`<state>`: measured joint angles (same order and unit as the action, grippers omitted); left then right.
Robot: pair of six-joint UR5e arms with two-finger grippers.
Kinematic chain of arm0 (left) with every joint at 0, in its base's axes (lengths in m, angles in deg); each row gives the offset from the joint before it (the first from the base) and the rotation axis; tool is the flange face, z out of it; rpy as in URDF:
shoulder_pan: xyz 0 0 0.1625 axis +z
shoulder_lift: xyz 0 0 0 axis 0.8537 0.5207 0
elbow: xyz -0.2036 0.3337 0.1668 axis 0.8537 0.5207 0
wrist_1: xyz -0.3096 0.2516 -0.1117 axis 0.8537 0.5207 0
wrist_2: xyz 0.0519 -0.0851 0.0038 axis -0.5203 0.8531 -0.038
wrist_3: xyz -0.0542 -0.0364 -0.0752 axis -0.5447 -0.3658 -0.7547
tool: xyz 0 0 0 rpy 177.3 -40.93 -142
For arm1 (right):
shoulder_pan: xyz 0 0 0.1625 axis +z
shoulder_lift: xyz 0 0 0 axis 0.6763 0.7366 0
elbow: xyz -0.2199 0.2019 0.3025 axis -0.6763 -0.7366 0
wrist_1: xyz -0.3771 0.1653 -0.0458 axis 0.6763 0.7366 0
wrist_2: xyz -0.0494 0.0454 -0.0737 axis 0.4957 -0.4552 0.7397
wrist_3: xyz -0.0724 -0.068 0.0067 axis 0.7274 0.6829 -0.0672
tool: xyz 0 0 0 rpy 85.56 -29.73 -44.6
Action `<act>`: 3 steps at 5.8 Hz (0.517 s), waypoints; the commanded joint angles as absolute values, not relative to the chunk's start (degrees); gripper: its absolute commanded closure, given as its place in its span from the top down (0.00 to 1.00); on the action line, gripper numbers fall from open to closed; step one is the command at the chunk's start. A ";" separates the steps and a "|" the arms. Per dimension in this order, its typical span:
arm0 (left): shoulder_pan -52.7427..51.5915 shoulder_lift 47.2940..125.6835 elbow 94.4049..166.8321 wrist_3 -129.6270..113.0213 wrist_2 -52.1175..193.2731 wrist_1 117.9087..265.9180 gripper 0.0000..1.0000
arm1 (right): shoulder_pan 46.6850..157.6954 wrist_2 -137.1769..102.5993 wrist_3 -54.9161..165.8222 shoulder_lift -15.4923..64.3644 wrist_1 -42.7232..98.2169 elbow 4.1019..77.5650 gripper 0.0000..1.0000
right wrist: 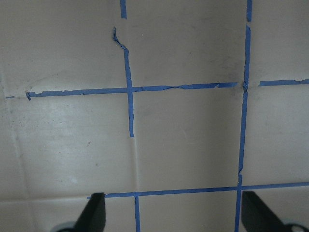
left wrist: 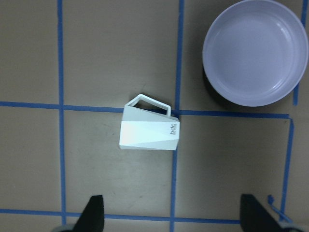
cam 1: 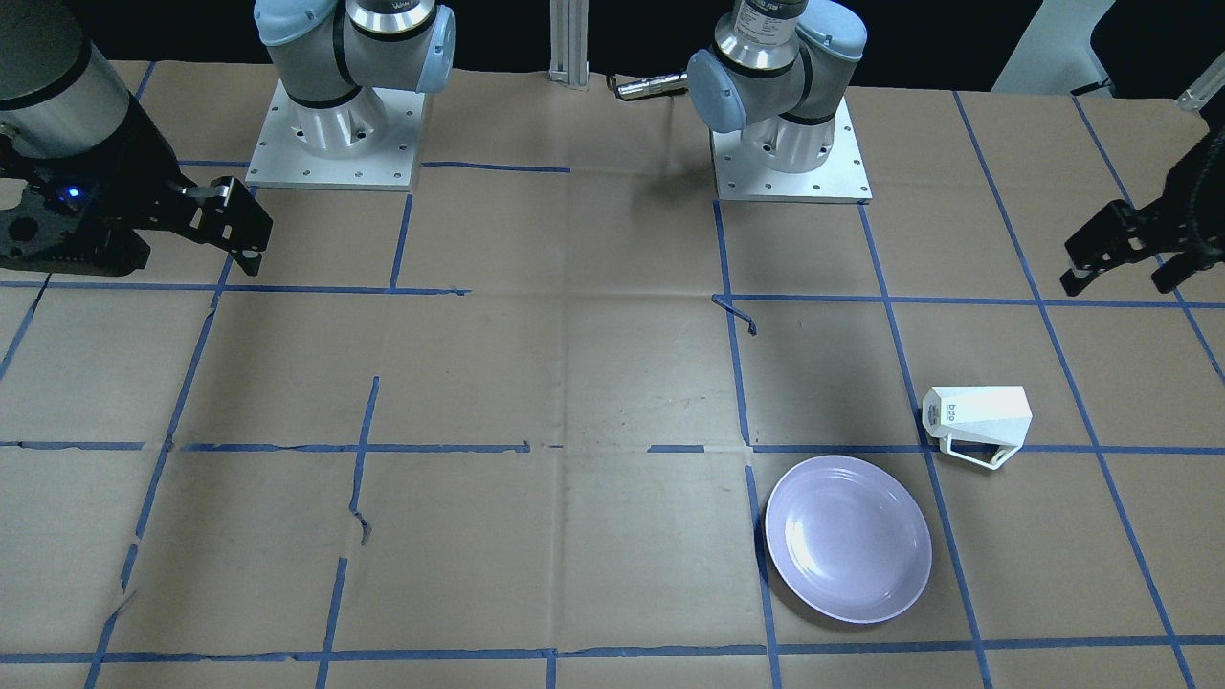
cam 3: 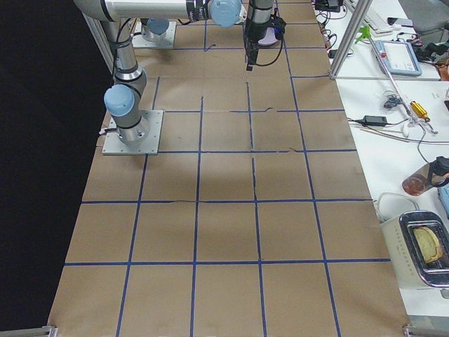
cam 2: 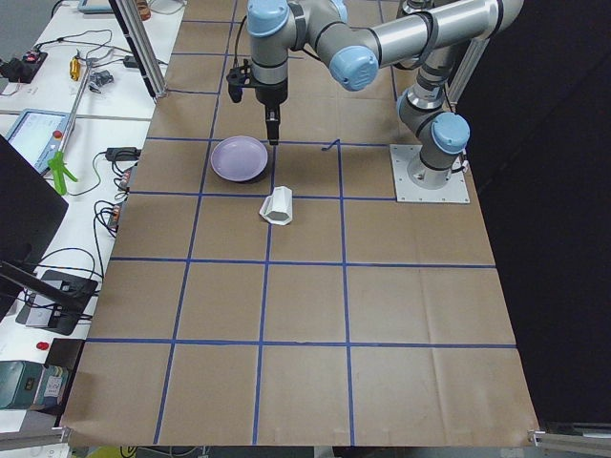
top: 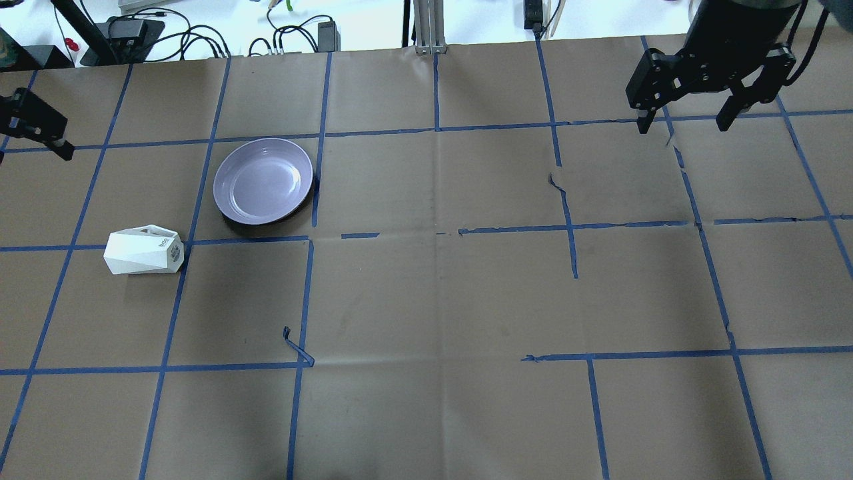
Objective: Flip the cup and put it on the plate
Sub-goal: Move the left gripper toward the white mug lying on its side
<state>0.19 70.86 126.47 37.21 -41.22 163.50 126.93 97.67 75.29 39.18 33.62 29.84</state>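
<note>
Both sets of jaws gape wide with nothing held, the left gripper [cam 1: 1120, 277] over the left edge of the table [top: 433, 300] and the right gripper [top: 683, 123] near its far right corner, while the cup [top: 143, 252] lies on its side near the left edge, close to the plate [top: 263, 180] but not touching it.

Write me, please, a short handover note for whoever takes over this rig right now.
Left gripper: open, empty, raised above the table on the cup's side.
Right gripper: open, empty, raised at the other end.
Cup: on its side on the table, beside the plate, not touching it. Plate empty.
Done: nothing yet.
Left: grasp the cup, flip it, set it on the plate.
</note>
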 commanded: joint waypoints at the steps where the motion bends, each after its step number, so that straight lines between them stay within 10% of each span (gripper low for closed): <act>1: 6.31 72.07 126.92 49.54 -40.96 161.68 0.99 | 126.93 97.67 75.29 39.18 33.62 29.84 1.00; 3: 9.13 73.92 127.01 52.21 -37.56 162.55 0.99 | 126.93 97.67 75.29 39.18 33.62 29.84 1.00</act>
